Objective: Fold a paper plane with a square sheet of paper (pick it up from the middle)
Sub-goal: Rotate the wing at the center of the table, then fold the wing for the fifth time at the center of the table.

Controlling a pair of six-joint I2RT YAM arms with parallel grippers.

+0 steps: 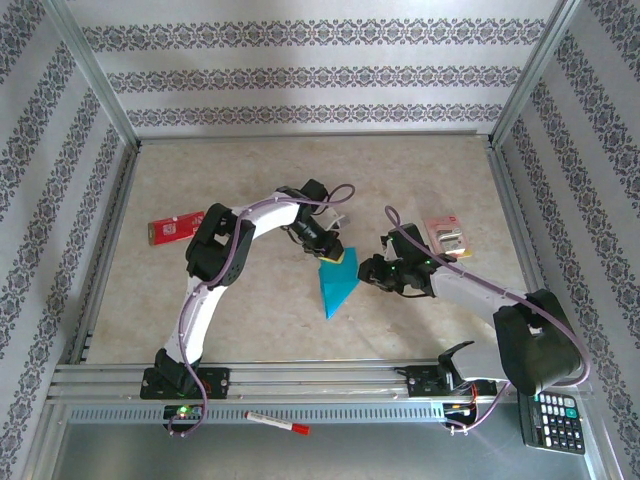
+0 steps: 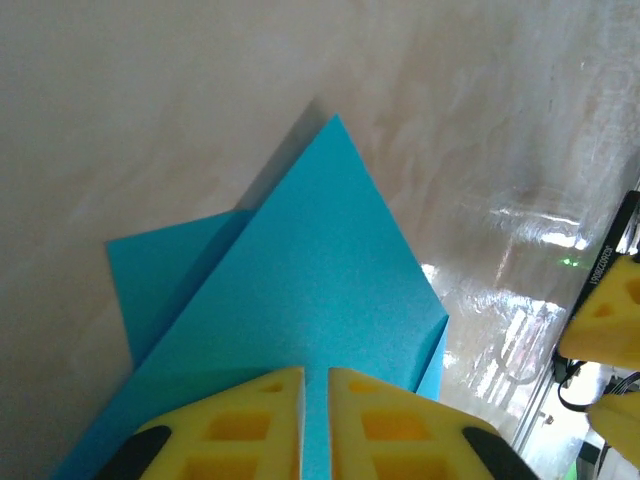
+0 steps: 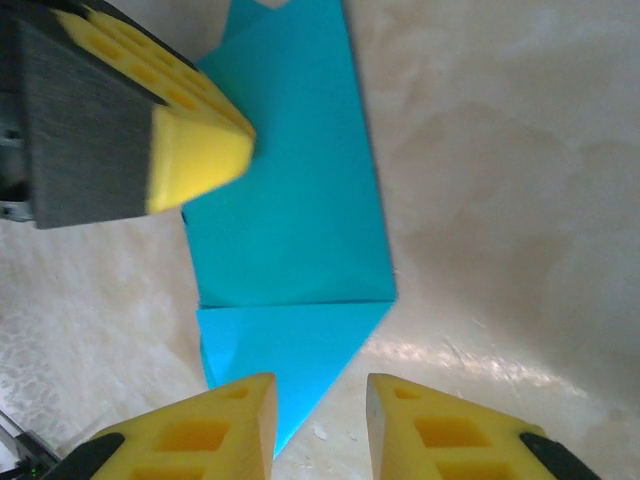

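Note:
The teal-blue square sheet of paper (image 1: pixel 334 285) lies flat on the table, folded into a pointed paper plane wedge with its tip toward the near edge. My left gripper (image 1: pixel 330 255) hovers over the wedge's wide far end. In the left wrist view the left gripper (image 2: pixel 316 372) has its yellow fingers a narrow gap apart, with the paper (image 2: pixel 320 270) flat beneath them. My right gripper (image 1: pixel 368 270) is at the wedge's right side. In the right wrist view the right gripper (image 3: pixel 320 380) is open, and a folded corner of the paper (image 3: pixel 290 230) lies by its left finger.
A red-and-white card (image 1: pixel 175 230) lies at the left and a small packet (image 1: pixel 447 237) behind the right arm. A red marker (image 1: pixel 278 424) and a calculator (image 1: pixel 556 420) rest on the near ledge. Metal frame rails border the table.

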